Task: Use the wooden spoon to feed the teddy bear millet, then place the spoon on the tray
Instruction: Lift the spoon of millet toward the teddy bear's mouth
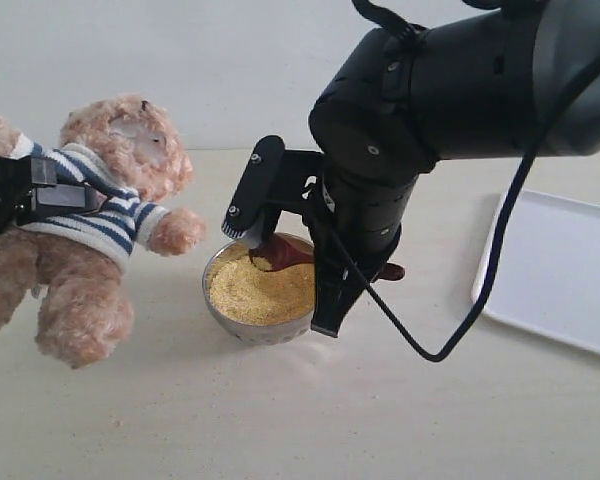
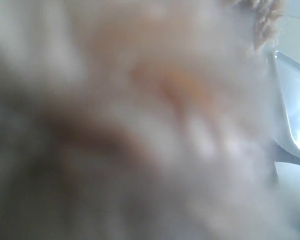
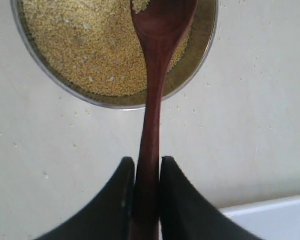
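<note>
The teddy bear (image 1: 110, 215) in its striped shirt leans tilted at the left, face up toward the bowl. My left gripper (image 1: 58, 195) is shut on its torso. In the left wrist view blurred fur (image 2: 140, 100) fills most of the picture. The metal bowl (image 1: 226, 318) of millet (image 1: 255, 290) stands mid-table. My right gripper (image 3: 147, 167) is shut on the handle of the wooden spoon (image 3: 155, 90). The spoon's bowl (image 1: 280, 250) hangs over the far side of the millet, with a small heap of grains in it. The white tray (image 1: 560, 270) lies at the right.
The right arm's black body (image 1: 450, 90) and its cable (image 1: 480, 300) hang over the space between bowl and tray. A corner of the tray (image 3: 270, 215) lies close behind my right gripper. A few spilled grains dot the pale tabletop (image 1: 280, 420).
</note>
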`<state>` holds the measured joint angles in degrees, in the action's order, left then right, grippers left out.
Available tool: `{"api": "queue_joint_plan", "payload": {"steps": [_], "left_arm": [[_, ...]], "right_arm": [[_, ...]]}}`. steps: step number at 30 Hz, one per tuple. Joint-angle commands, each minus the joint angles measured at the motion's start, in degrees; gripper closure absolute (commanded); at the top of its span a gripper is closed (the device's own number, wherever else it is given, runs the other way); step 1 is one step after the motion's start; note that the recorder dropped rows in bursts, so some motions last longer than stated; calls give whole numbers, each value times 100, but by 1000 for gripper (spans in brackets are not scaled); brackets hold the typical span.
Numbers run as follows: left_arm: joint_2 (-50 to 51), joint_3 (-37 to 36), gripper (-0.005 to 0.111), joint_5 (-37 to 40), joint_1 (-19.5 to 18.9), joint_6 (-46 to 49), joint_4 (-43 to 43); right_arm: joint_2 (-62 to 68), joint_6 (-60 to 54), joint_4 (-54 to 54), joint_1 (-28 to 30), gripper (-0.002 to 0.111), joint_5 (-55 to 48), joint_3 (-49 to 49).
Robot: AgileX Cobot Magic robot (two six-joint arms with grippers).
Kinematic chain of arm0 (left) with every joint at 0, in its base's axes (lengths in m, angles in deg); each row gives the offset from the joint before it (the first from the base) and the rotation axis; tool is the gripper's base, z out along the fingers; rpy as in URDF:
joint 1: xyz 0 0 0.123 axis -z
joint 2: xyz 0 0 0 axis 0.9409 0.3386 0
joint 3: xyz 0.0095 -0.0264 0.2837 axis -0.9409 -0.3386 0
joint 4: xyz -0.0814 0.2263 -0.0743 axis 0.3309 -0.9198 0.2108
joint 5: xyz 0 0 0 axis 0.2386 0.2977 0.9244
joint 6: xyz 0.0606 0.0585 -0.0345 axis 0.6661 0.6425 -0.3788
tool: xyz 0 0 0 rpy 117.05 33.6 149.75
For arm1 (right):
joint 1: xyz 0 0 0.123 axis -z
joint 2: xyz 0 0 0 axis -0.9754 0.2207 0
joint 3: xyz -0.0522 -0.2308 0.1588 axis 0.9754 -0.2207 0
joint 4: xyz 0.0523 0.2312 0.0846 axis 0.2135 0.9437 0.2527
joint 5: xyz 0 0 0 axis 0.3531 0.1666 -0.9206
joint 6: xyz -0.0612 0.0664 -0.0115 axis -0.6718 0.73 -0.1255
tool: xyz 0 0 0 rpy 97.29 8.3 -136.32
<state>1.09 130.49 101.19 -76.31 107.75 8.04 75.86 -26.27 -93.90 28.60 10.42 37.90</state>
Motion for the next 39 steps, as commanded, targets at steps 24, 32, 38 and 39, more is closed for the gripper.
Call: {"api": "queue_joint_plan", "payload": {"steps": [24, 32, 38, 39], "left_arm": [[908, -244, 102, 1018, -71, 570, 837], [908, -246, 102, 1414, -71, 597, 839], [908, -246, 102, 1788, -71, 597, 839], [908, -246, 102, 1840, -71, 597, 828]], "right_arm": [[-802, -729, 538, 17, 109, 493, 423], [-688, -732, 910, 17, 109, 593, 1047], [-139, -708, 1108, 17, 109, 629, 1515], [-47, -708, 1095, 17, 109, 587, 1567]]}}
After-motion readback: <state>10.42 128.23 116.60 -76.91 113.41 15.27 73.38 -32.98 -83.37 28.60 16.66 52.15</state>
